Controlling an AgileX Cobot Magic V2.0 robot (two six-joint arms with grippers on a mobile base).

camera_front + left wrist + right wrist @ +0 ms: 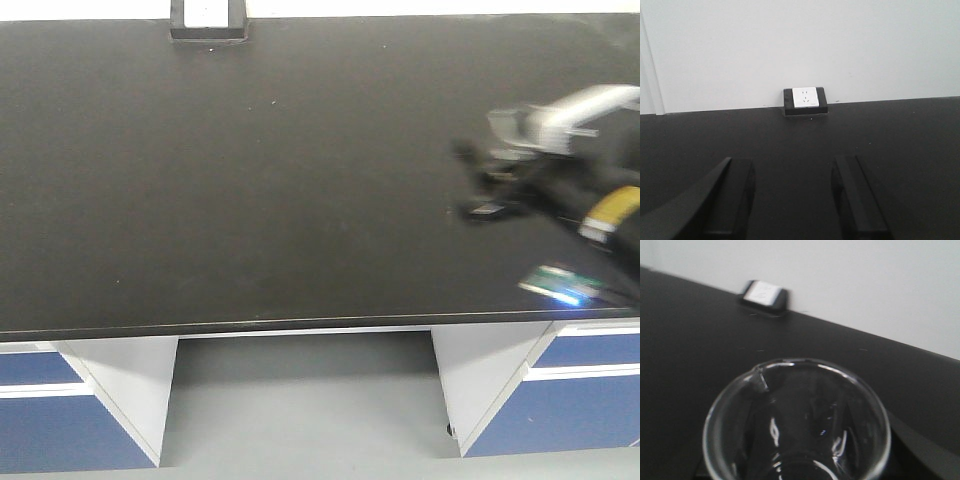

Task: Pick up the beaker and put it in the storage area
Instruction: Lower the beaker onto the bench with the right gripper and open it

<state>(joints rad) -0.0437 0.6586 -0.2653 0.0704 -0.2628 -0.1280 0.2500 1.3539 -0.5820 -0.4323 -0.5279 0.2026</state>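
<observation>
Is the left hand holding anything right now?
No, the left hand is open and empty, with only bare matte-black benchtop showing in its gap.

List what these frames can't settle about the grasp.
- Front view: the right pincer is smeared by motion blur, so the jaw state and any load are unreadable.
- Right wrist view: the beaker fills the foreground and hides how it is gripped. The bottom edge cuts off its base, so contact with the benchtop is unknown.

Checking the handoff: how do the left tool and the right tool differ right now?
The left tool is open and empty; the right tool holds the beaker. The left tool faces the wall socket squarely; the right tool sees it off to one side. Both are over the black benchtop.
</observation>
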